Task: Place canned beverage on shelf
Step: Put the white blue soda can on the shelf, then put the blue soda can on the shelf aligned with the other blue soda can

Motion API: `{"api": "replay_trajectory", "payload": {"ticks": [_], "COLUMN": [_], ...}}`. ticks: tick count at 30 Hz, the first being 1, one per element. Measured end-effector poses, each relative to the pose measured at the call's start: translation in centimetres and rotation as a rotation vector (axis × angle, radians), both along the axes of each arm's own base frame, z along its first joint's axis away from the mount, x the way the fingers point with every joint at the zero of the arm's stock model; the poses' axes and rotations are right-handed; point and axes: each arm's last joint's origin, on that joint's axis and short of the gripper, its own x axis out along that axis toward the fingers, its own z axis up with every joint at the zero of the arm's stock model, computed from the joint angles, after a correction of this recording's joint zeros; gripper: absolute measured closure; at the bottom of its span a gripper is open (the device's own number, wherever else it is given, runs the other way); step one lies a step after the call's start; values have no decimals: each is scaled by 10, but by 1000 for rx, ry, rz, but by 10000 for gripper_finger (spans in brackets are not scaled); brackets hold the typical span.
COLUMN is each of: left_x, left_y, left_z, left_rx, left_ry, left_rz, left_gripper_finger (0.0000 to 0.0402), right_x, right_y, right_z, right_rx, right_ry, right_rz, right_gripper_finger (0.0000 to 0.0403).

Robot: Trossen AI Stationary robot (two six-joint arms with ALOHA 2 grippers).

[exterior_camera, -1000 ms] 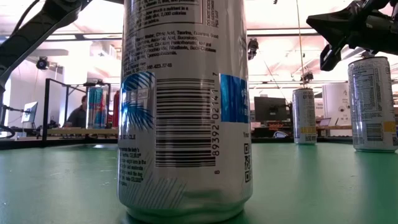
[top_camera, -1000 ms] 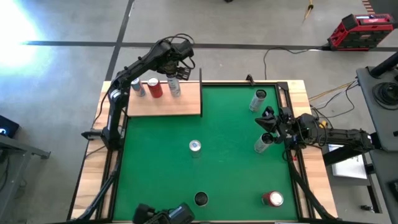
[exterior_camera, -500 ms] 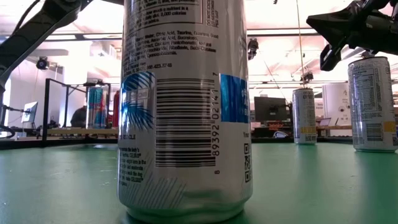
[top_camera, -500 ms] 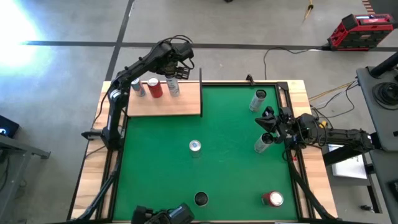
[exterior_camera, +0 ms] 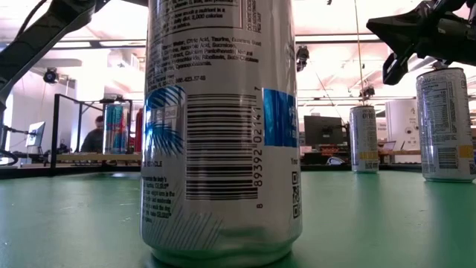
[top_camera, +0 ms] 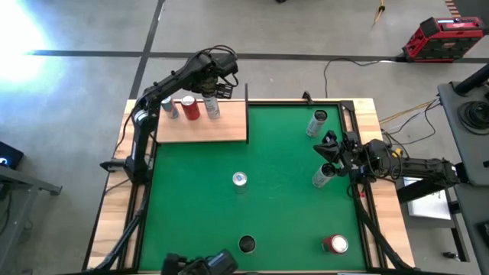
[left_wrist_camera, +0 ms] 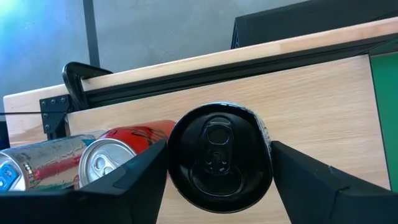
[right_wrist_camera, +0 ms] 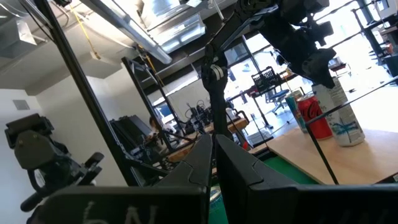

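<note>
The shelf (top_camera: 225,126), a light-wood board with black rods, lies at the table's far left. Three cans stand upright on it: a blue-silver one (top_camera: 170,108), a red one (top_camera: 189,108), and a silver can with a black top (top_camera: 215,109). My left gripper (top_camera: 213,93) reaches down over the black-topped can (left_wrist_camera: 219,155), shut on it. That can's bottom rests on the board (right_wrist_camera: 348,142). My right gripper (top_camera: 330,150) waits shut at the table's right edge, holding nothing. My left gripper has the black-topped can's upper part (left_wrist_camera: 266,163) pinched between its two fingers (left_wrist_camera: 311,180), one on each side. The fingers slant down from above. The can stands upright on the shelf board, next to the red can (left_wrist_camera: 134,134).
On the green mat (top_camera: 275,214) stand loose cans: a silver one in the middle (top_camera: 240,180), two near the right arm (top_camera: 318,122) (top_camera: 323,177), a red one at the near right (top_camera: 335,244), and a black-topped one at the near edge (top_camera: 246,244). A person sits in the room beyond (exterior_camera: 95,138).
</note>
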Motion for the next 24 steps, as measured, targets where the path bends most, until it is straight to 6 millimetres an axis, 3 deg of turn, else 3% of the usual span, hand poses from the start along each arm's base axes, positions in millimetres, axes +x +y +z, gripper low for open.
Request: {"api": "replay_trajectory", "payload": {"ticks": [13, 19, 24], "left_x": [-4, -11, -16], "left_y": [-7, -21, -46], "left_z": [12, 31, 55], "left_rx": [13, 44, 82], "left_ry": [-26, -66, -117], "left_rz": [-12, -42, -106], "left_gripper_finger": [47, 16, 7], "right_x": [0, 0, 0], "right_y": [0, 0, 0], "right_z": [0, 0, 0], "right_rx": [0, 0, 0], "right_ry": [0, 0, 0], "right_rz": [0, 0, 0], "right_gripper_finger": [390, 390, 390]}}
